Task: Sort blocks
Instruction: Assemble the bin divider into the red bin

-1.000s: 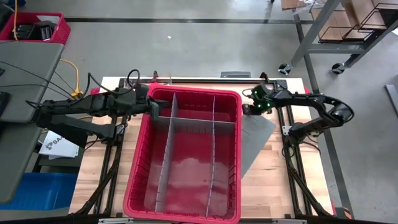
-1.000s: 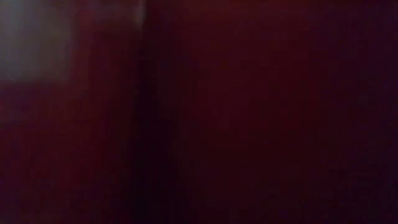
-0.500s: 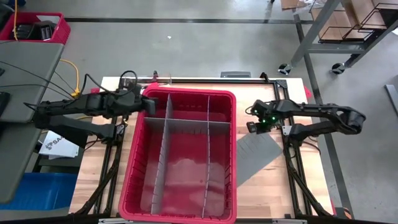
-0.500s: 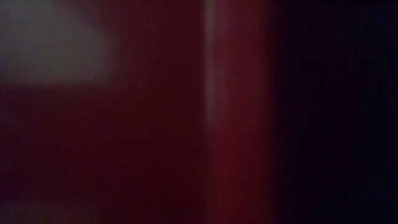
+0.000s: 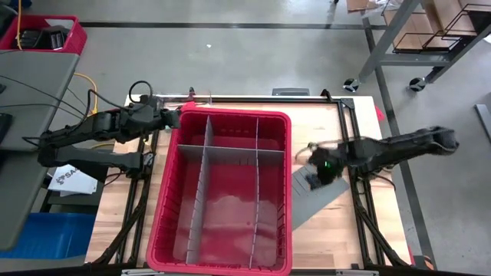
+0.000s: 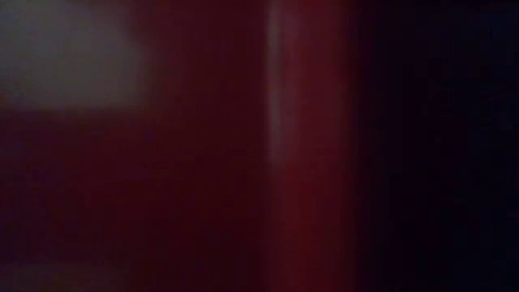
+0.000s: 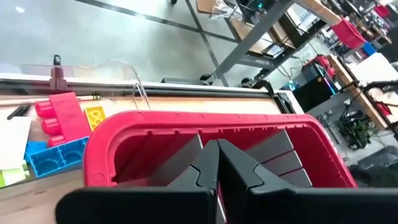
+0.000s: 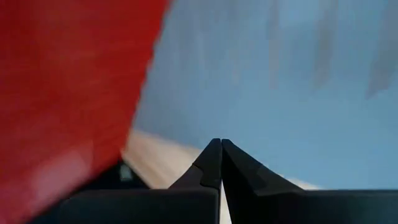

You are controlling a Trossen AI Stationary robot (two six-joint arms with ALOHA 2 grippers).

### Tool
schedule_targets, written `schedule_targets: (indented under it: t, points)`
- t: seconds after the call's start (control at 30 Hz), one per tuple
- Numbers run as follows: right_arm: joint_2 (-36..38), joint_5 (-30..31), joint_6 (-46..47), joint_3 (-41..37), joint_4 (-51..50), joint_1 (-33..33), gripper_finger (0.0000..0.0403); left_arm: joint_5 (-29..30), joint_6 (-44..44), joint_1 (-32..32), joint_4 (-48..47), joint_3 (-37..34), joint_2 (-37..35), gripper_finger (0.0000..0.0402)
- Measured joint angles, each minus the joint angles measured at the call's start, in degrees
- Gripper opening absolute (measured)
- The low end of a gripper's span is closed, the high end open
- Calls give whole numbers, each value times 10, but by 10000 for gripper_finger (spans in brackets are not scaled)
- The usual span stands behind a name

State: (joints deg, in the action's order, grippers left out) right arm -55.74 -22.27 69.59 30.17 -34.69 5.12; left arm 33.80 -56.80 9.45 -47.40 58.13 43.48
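Grippers first, high view: left gripper (image 5: 170, 120) parked just outside far-left corner of red bin (image 5: 165, 195), fingers pressed together, carrying nothing. Right gripper (image 5: 312, 178) low over loose grey divider sheet (image 5: 311, 205) lying flat on table (image 5: 337, 230) beside bin's right wall, also pinched closed, nothing between fingers. Probably poised to nudge or slide the bin, since closed tips suit pushing, not grasping. Bin already fitted w/ grey dividers (image 5: 201, 184) making compartments; all look empty, no blocks visible from above.

Low view: nothing but dark red blur, most likely bin wall right against lens; no use for placement.

Left wrist view: fingers (image 7: 205, 171) meet tip to tip, aimed over bin rim. Blocks (image 7: 59, 134) sit on table past bin's corner: pink one, yellow, blue, bit of green, clustered touching each other, next to white sheet. Still unsorted, outside bin.

Right wrist view: fingers (image 8: 214, 163) closed tight, red wall to one side, grey sheet ahead, strip of wood below. No block near.
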Motion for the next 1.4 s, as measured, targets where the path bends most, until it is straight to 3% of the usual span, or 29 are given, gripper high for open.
schedule_targets:
  t: [0.17, 0.33, 0.53, 0.73, 1.0, 1.1, 1.33, 1.4]
  points:
    - [-74, -4, 57, -51, 138, 105, 0, -1, -27, 5, 1, 0, 2, 0]
    - [-168, 25, 63, -76, 202, 118, 0, -1, -41, 5, 1, 0, 2, 0]
    - [-281, -25, 57, -85, 316, 26, 0, 0, -41, 5, 2, 0, 2, 0]
    - [-295, -6, -47, -85, 345, -128, 0, -1, -40, 5, 1, 0, 2, 0]
    - [-247, -20, -154, -83, 206, -271, 0, -11, -41, 5, 4, 0, 2, 0]
    - [-214, 10, -166, -79, 138, -309, 0, -12, -41, 5, 5, 0, 2, 0]
    - [-197, 252, -315, 16, -173, -305, 0, -45, -33, 5, -18, 0, 2, 0]
    - [-202, 264, -325, 26, -192, -297, 1, -64, -40, 5, -25, 0, 2, 0]
